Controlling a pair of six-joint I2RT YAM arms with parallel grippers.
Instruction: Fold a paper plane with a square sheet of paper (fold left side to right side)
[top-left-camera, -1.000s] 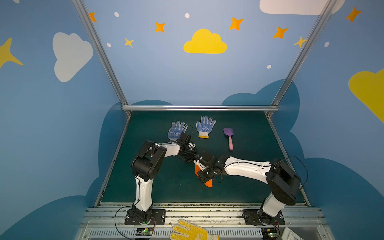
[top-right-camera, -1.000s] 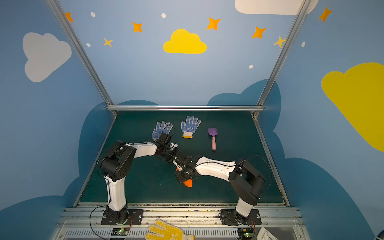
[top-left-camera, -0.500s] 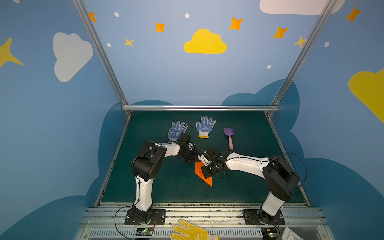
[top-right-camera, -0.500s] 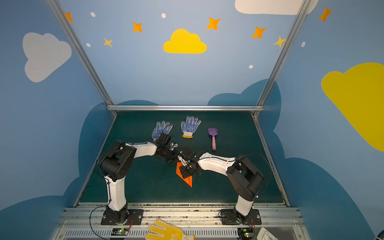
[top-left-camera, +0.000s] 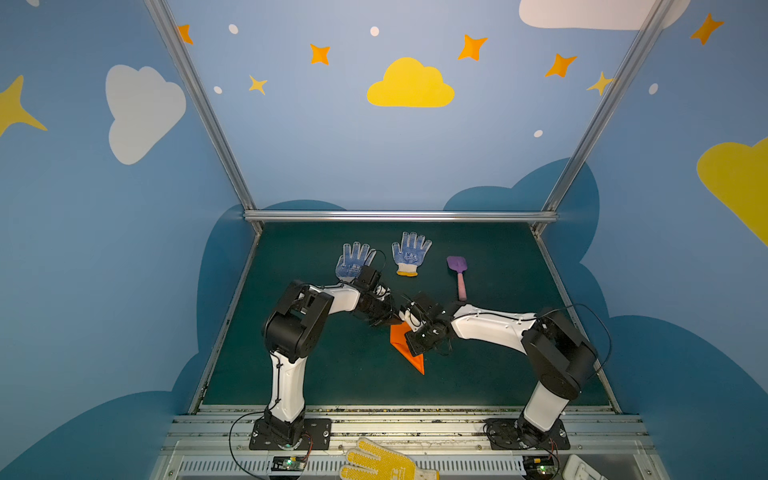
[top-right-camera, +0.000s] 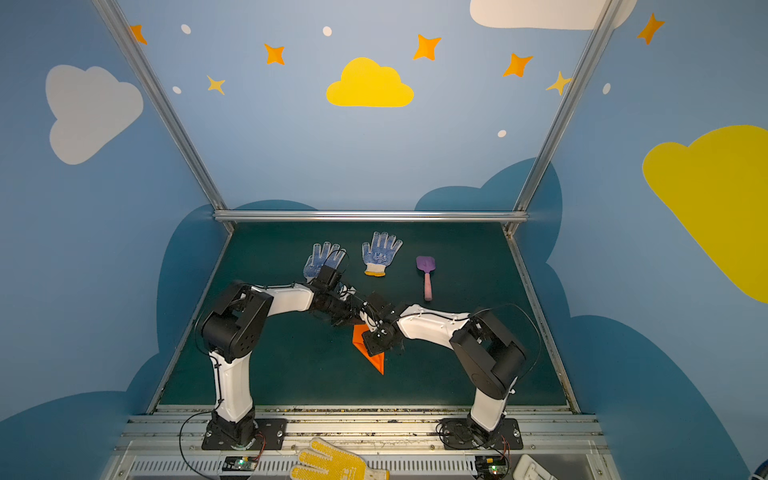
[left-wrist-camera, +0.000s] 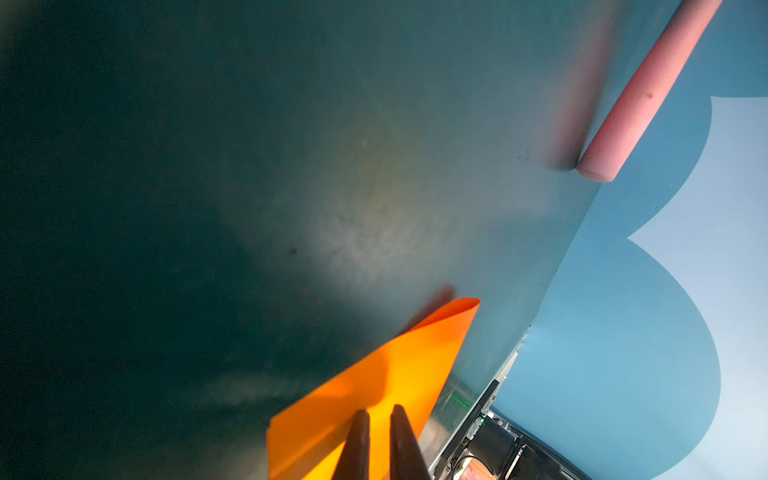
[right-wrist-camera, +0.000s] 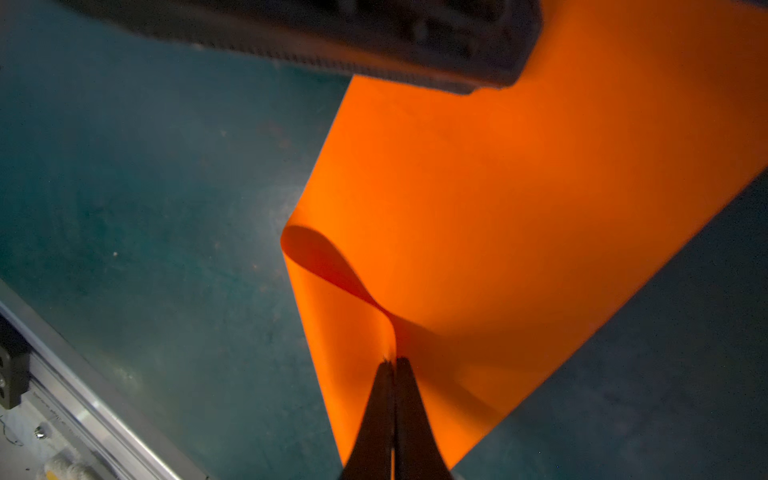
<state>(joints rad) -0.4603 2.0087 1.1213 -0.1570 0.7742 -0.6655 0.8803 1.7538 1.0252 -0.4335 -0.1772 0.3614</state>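
Note:
The square sheet of paper is bright orange and lies mid-mat, showing as a narrow wedge pointing toward the front in both top views. My right gripper is shut on a raised edge of the paper, which curls over in a loop beside the fingers. My left gripper sits at the paper's rear edge. It is all but closed, with a thin slit between its fingers, and its tips are over the sheet. A paper plane as such is not in view.
Two blue dotted gloves and a purple-and-pink toy shovel lie behind the arms; the shovel's pink handle shows in the left wrist view. A yellow dotted glove rests on the front rail.
My right gripper has come down a little with the paper's edge. More of the orange wedge now shows on the mat. The left gripper stayed put and narrowed slightly.

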